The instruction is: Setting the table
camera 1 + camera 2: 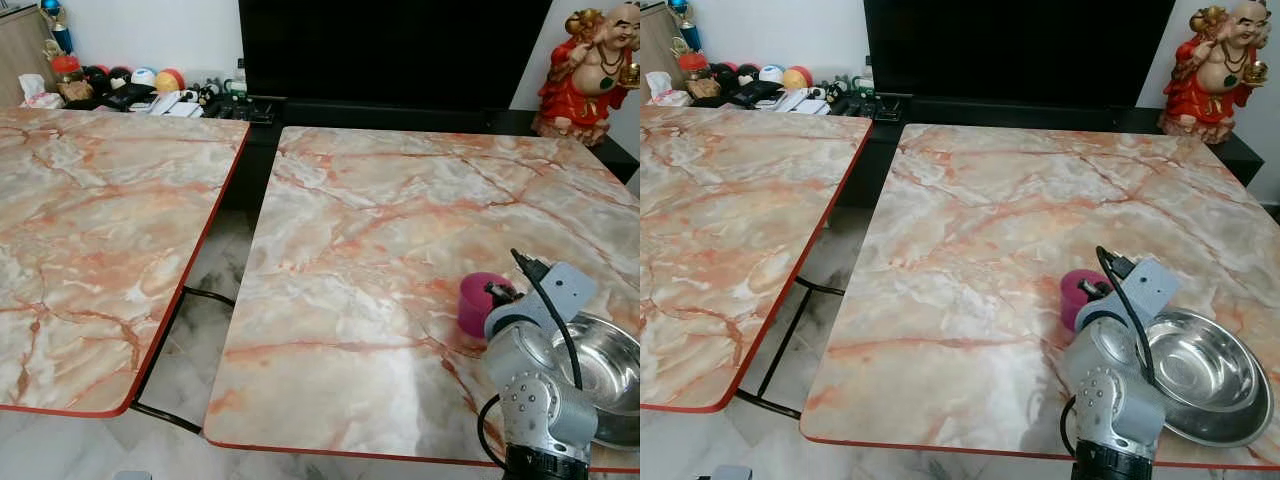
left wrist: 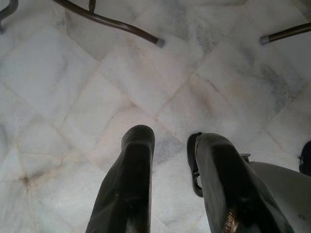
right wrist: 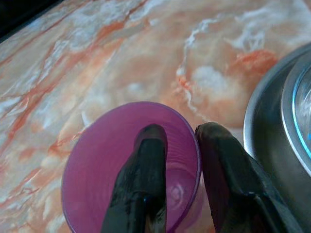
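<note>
Open around the rim of a purple cup (image 3: 127,170), the right gripper (image 3: 181,141) has one black finger inside the cup and the other outside against its wall. The cup stands upright on the marble-patterned table (image 1: 400,260), toward the table's front, about midway across, and just beside a steel bowl (image 1: 1205,375); whether cup and bowl touch is hard to tell. The left gripper (image 2: 171,145) hangs over the pale tiled floor (image 2: 97,73), its fingers spread apart and holding nothing.
</note>
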### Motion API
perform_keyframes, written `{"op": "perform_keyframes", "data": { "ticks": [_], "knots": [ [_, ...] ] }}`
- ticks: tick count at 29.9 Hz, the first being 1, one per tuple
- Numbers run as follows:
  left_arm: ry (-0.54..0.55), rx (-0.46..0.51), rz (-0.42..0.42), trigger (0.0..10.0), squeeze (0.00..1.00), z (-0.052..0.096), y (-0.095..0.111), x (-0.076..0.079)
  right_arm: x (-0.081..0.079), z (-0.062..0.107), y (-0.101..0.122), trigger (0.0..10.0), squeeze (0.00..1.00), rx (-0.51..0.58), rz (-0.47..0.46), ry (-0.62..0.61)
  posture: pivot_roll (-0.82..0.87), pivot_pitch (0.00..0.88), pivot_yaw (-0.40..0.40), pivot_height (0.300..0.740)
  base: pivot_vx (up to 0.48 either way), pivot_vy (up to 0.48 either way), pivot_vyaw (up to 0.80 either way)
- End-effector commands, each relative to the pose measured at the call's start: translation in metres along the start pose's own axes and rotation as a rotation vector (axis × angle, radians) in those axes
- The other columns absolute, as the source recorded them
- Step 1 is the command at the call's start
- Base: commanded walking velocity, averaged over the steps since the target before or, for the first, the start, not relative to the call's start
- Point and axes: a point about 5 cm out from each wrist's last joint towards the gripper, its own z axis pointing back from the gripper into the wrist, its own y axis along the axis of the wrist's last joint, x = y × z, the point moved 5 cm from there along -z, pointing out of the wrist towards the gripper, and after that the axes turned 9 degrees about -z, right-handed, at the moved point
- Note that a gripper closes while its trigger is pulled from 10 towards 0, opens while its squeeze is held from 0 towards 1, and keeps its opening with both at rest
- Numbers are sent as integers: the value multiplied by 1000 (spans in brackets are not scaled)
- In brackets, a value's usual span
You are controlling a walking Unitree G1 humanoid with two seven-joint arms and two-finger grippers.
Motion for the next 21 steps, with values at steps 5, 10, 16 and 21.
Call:
{"op": "perform_keyframes", "data": {
  "ticks": [5,10,16,21],
  "knots": [
    [-15,-42,-21,10000,0,3,-13,3,0,-1,1,10000,0,2,-31,-13,-38,106,-15,740,0,0,0],
    [-17,-44,-21,10000,0,3,-13,4,0,-1,8,10000,0,25,-52,-20,-39,106,-17,740,0,0,0],
    [-24,-43,-32,10000,0,3,-13,6,-7,0,8,10000,102,28,-42,8,-38,107,-16,740,0,0,0],
    [-26,-45,-32,10000,0,3,-14,5,-8,0,4,10000,537,15,-55,9,-35,107,-17,740,0,0,0]
  ]
}}
